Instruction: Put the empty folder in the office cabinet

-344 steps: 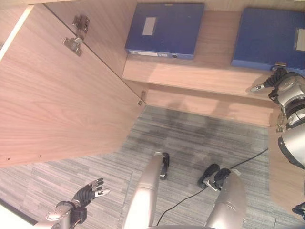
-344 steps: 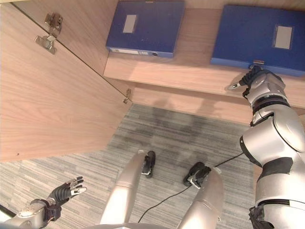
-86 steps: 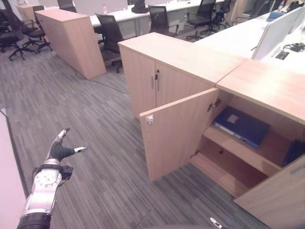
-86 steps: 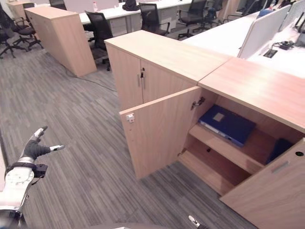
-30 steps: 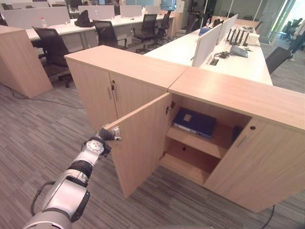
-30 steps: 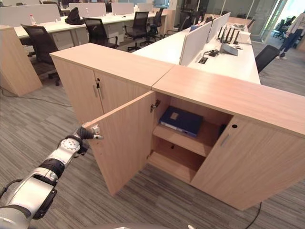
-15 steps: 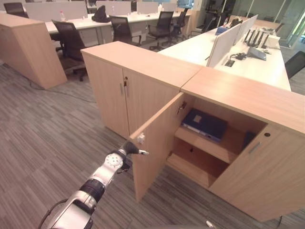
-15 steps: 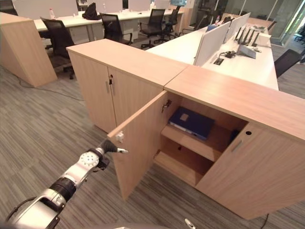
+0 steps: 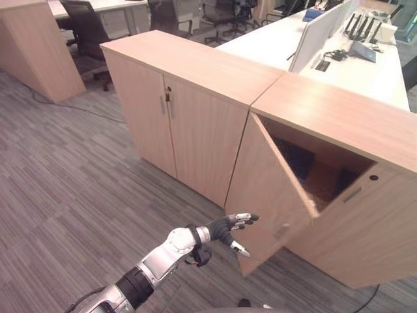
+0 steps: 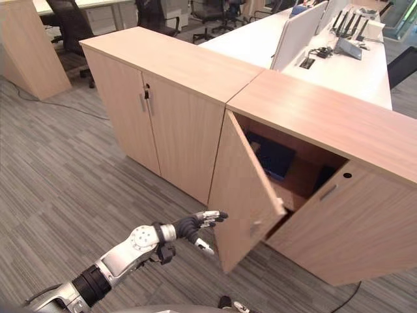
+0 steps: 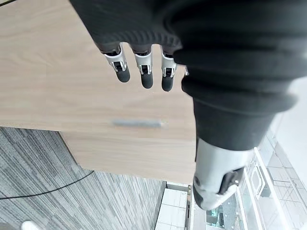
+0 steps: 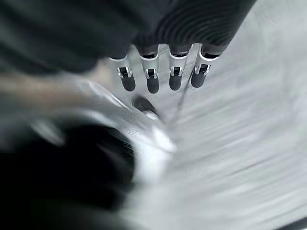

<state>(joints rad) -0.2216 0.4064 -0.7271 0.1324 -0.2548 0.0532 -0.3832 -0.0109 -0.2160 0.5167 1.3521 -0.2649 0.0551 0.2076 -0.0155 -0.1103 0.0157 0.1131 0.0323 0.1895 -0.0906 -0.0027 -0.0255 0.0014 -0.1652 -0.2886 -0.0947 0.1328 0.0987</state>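
A: Left eye view, quick. Left robot hand (image 9: pixel 225 228) at 6 o'clock, fingers straight and spread, holding nothing, fingertips just beside the outer face of the cabinet door (image 9: pixel 267 189). Door is partly swung in, not shut.

B: Folder?

A: Dark blue folder (image 9: pixel 294 158) inside the office cabinet (image 9: pixel 339 130), seen through the gap at about 2 o'clock, on the shelf. So I'd judge the placing is done; closing the door is what's left.

B: Right eye view?

A: Same scene. Folder (image 10: pixel 272 156) clearer at 2 o'clock, door gap wider from here.

B: Left wrist view?

A: Straight fingers (image 11: pixel 142 72) at 12 o'clock, wood panel beyond them; contact can't be told. Empty.

B: Right wrist view?

A: Right robot hand (image 12: pixel 163 72), fingers straight at 12 o'clock, holding nothing, grey floor (image 12: pixel 249 134) behind. Moving.
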